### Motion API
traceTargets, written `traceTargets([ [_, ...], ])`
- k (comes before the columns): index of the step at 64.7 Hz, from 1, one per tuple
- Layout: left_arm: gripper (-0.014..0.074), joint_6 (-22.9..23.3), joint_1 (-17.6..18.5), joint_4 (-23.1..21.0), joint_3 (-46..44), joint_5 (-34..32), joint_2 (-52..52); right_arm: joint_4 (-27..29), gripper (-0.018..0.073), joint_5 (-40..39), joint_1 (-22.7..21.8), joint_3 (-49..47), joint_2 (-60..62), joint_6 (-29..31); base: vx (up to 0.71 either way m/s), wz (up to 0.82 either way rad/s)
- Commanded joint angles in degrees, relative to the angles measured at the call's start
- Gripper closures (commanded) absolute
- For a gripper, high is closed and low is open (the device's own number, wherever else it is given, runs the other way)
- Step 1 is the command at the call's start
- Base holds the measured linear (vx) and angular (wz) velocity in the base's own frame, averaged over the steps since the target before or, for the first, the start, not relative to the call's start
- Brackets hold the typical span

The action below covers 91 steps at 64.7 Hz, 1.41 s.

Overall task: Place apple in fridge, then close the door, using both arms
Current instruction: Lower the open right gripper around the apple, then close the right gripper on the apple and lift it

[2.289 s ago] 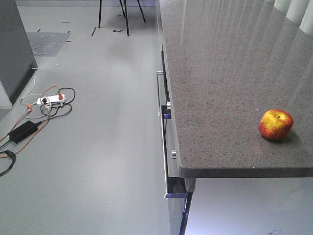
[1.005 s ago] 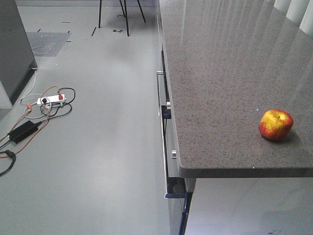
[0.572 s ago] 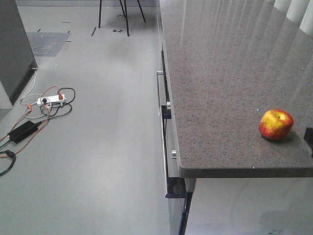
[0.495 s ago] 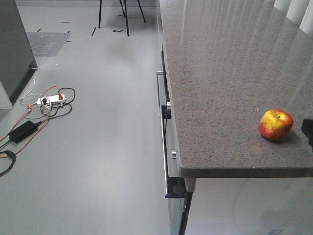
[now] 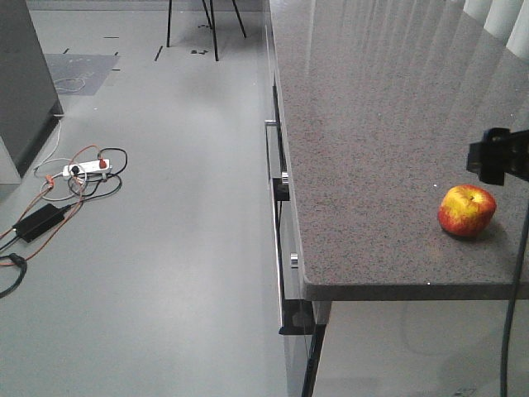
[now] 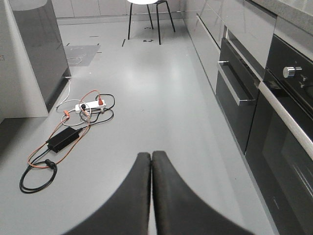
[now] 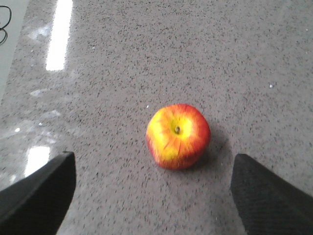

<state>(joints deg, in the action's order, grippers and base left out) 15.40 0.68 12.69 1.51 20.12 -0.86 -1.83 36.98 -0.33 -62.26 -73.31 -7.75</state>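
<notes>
Right gripper (image 7: 154,159): set wide. My two black fingers (image 7: 39,191) stand at the far left and far right of the right wrist view with a broad gap between them. They hold nothing.

The apple (image 7: 178,135) sits upright on the speckled grey counter (image 7: 122,63), stem dimple up. It lies in that gap, just ahead of my fingertips and slightly nearer my right one, and touches neither. Its yellow patch faces my left finger and its red side faces my right finger. In the front view, a black part of my right arm (image 5: 498,155) hangs just above and beyond the apple (image 5: 467,210), with a black cable (image 5: 512,314) dropping past the counter edge (image 5: 372,289).

Left gripper (image 6: 150,155): narrow. The two fingers (image 6: 137,196) are pressed together along their inner edges and nothing is between them. It hangs above bare grey floor (image 6: 161,98). A power strip (image 6: 88,105) and a black adapter (image 6: 63,138) with orange and black leads lie ahead to my left. Dark oven fronts (image 6: 283,127) run along my right, and a stool (image 6: 151,14) stands far ahead.
</notes>
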Motion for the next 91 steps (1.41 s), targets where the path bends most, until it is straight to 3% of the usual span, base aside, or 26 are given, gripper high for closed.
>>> traceTargets([
  [1, 0.0601, 0.1, 0.1, 0.2, 1.0, -4.0, -0.6, -2.1, -0.0054, -4.3, -0.1, -3.3, -1.7, 0.1, 0.00, 0.00],
  [31, 0.0601, 0.1, 0.1, 0.2, 1.0, -4.0, -0.6, -4.4, -0.0054, -6.0, -0.4, -9.2, -13.9, 0.0, 0.00, 0.00],
  [46, 0.0601, 0.1, 0.1, 0.2, 1.0, -4.0, -0.6, -3.3, -0.0049, -6.7, -4.1, -9.8, -16.2, 1.3, 0.00, 0.00],
  [55, 0.0601, 0.1, 0.1, 0.2, 1.0, -4.0, -0.6, -1.7, -0.0046, -8.0, -4.1, -9.8, -16.8, 4.7, 0.00, 0.00],
  [91, 0.0601, 0.1, 0.1, 0.2, 1.0, -4.0, -0.6, 0.8, -0.0036, -6.5, -4.1, -9.8, -21.8, 5.1, 0.00, 0.00],
])
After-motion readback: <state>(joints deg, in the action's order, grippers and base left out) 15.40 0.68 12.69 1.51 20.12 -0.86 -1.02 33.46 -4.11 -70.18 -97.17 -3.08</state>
